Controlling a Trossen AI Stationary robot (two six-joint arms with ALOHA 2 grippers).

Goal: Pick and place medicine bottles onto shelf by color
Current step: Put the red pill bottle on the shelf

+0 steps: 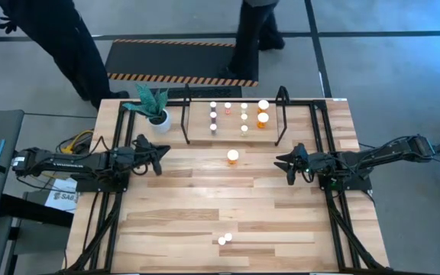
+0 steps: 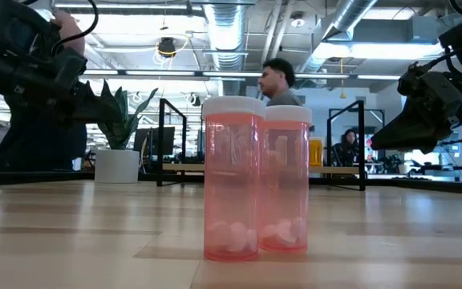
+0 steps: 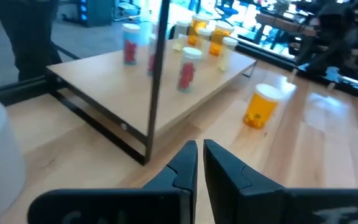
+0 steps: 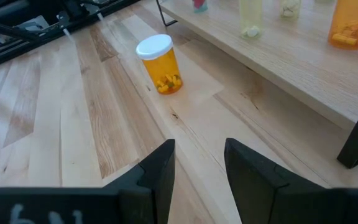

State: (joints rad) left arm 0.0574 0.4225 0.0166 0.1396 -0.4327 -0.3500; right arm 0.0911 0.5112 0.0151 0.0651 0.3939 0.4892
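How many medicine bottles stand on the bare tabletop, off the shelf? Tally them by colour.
Translucent orange plastic bottle with white cap: 1
Translucent pink plastic bottles with white caps: 2
Total: 3

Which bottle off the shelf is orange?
The orange bottle standing alone on the table just in front of the shelf, between the two arms. The other two off-shelf bottles, the pink pair near the table's front edge, are pink.
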